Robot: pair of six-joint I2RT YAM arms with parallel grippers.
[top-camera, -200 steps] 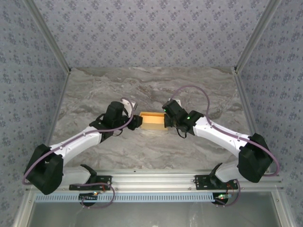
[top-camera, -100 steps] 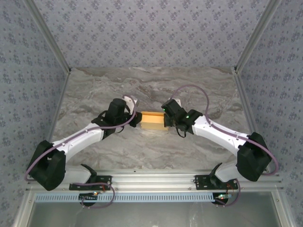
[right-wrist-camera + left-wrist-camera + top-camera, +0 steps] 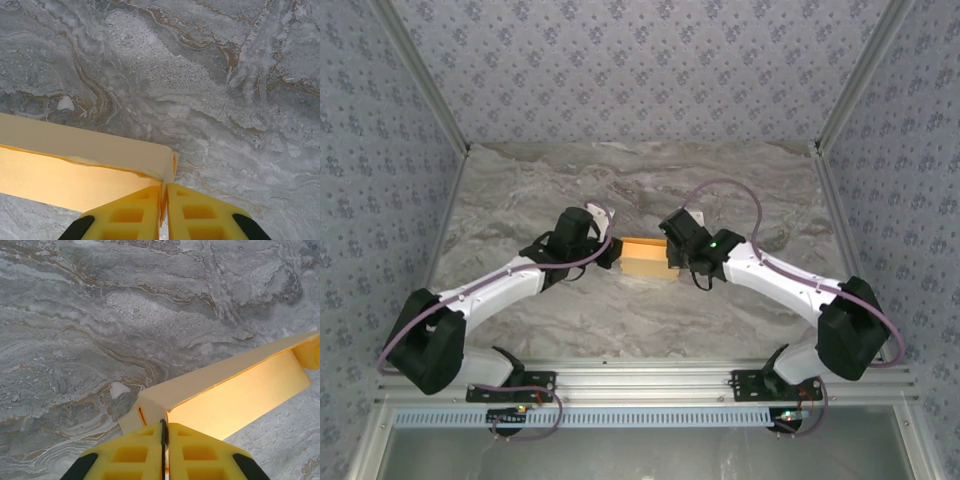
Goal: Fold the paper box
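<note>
The paper box is a small shallow yellow-orange card box held up above the marble table between both arms. My left gripper is at its left end and my right gripper at its right end. In the left wrist view my left gripper is shut, with the thin end wall of the paper box pinched between its yellow fingers. In the right wrist view my right gripper is likewise shut on the opposite end wall of the paper box, at the corner where the pale long wall meets it.
The grey marble table is bordered by patterned walls and metal corner posts. An aluminium rail carrying the arm bases runs along the near edge. A tip of the right gripper's yellow finger shows past the box's far end.
My left arm has edged toward the box and its jaws have closed onto the left end wall. The right gripper and the box have stayed almost in place.
</note>
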